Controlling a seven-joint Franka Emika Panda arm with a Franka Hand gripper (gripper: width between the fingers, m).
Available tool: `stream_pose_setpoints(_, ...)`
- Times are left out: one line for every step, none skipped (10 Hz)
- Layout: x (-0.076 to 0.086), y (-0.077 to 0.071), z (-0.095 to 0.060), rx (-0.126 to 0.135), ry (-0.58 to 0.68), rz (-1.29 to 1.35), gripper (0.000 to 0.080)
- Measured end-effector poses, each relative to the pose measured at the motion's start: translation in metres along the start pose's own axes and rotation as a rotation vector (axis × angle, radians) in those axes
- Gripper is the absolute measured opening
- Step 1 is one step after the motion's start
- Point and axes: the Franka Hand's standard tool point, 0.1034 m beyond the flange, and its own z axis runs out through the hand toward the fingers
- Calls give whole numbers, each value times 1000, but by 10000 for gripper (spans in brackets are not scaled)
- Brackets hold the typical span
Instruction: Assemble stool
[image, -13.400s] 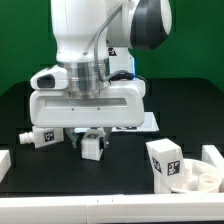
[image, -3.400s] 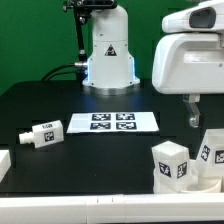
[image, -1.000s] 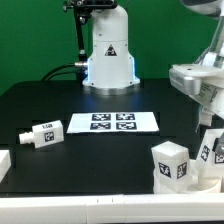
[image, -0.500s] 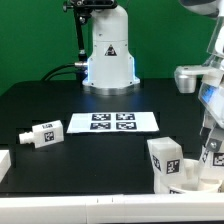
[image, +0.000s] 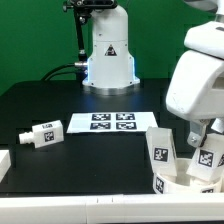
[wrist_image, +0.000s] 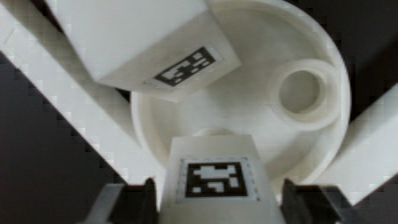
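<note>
The stool's round white seat (image: 178, 182) lies at the exterior view's lower right, at the table's front edge. One tagged leg (image: 160, 146) stands on it, leaning a little. My gripper (image: 203, 142) hangs tilted over the seat, shut on a second tagged leg (image: 208, 160) that stands on the seat. In the wrist view this leg (wrist_image: 217, 178) sits between the fingers (wrist_image: 121, 200), pads against both its sides, above the seat (wrist_image: 267, 40) with its round socket, beside the other leg (wrist_image: 164, 58). A third leg (image: 42, 134) lies loose at the left.
The marker board (image: 112, 122) lies flat in the table's middle, in front of the robot base (image: 108, 55). A white bracket (image: 4, 165) stands at the lower left edge. The big white hand covers the far right of the exterior view.
The hand has swung and tilted over the seat, now filling the right side. The standing leg has shifted up a little and leans. The loose leg has not moved.
</note>
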Motion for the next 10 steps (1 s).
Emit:
stream_pose_setpoints(0,0,0,0,0,57,334)
stream_pose_setpoints(-1,1,0,16,1,139,334)
stream_pose_setpoints(-7,6,4,96,-8,349,334)
stream_pose_setpoints(-13,13,10,165,-31,494,334)
stream_pose_setpoints(-14,18,11,188,-34,609,334)
stream_pose_setpoints(-13,16,11,187,-39,667,334)
stream_pose_setpoints(-13,16,11,189,-44,721,334)
stream_pose_setpoints(-13,16,11,188,-50,785,334)
stream_pose_setpoints(-13,16,11,188,-54,827,334)
stream_pose_setpoints(-13,16,11,210,-68,961,334)
